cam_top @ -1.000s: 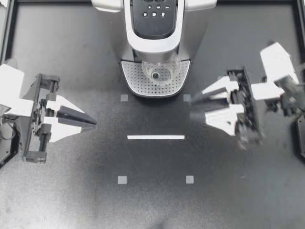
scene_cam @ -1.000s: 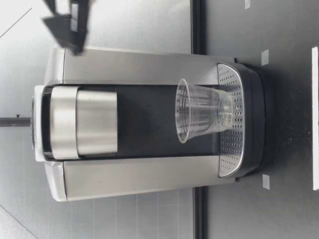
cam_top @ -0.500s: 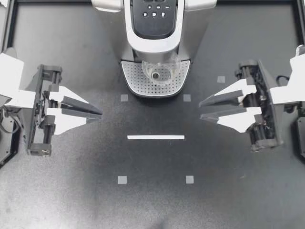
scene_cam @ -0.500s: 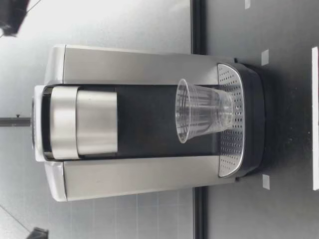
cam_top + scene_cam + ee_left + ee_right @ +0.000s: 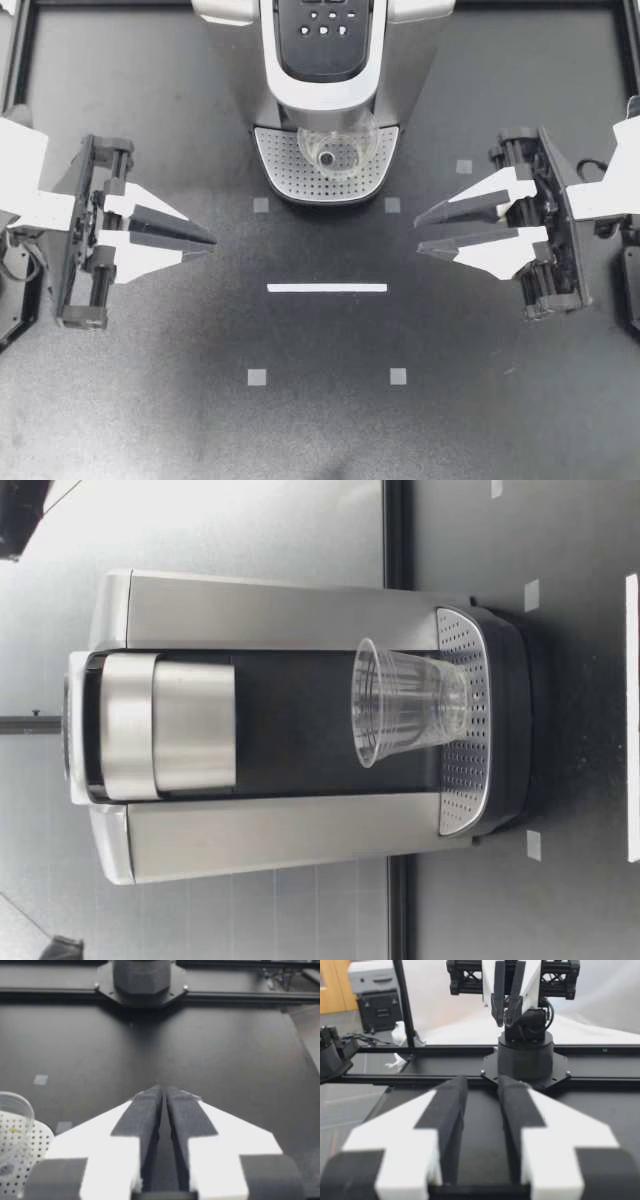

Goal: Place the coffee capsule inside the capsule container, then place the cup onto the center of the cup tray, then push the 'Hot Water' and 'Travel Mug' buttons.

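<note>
Two grippers are held high over the dark table [image 5: 150, 400], one on each side, and neither holds anything. My left gripper [image 5: 209, 244] is well apart from the machine, its fingers drawn together to a thin slit; in its wrist view the dark pads [image 5: 146, 1110] almost meet. In the middle, at the far edge, stands the coffee machine [image 5: 325, 95] with its button panel [image 5: 322, 25] on top. The clear cup [image 5: 338, 150] stands upright about midway on the perforated cup tray [image 5: 285, 165], under the brew head; the low view shows its base resting on the tray. A white strip [image 5: 327, 288] lies on the table in front of the tray, between the two grippers. My right gripper [image 5: 417, 233] has its fingers parted a little, with a clear gap.
</note>
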Robot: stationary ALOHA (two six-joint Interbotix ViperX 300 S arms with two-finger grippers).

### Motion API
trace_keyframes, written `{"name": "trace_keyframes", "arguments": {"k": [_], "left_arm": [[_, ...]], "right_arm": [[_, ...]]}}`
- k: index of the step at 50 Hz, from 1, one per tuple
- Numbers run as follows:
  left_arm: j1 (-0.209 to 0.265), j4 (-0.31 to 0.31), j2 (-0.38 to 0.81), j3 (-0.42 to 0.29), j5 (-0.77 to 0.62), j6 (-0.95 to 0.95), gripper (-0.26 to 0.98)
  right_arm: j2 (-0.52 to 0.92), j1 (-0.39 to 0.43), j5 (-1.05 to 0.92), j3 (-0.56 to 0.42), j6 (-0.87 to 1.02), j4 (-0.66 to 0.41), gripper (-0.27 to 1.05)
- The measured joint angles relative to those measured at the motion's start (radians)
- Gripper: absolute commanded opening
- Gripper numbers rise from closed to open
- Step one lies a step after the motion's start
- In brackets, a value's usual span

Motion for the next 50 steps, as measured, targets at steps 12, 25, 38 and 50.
{"name": "trace_keyframes", "arguments": {"k": [12,25,38,50], "left_arm": [[0.002,0.0,-0.002,0.003,-0.028,0.028,0.16],[0.002,0.0,-0.002,0.008,-0.046,0.028,0.16],[0.0,-0.002,0.0,0.012,-0.046,0.028,0.16],[0.0,-0.002,0.0,0.015,-0.046,0.028,0.16]], "right_arm": [[0.009,0.002,-0.017,0.002,0.0,0.0,0.36],[0.009,0.002,-0.015,0.002,0.0,0.0,0.36],[0.011,0.002,-0.015,0.002,0.0,0.0,0.36],[0.012,0.002,-0.015,0.002,0.0,0.0,0.36]]}}
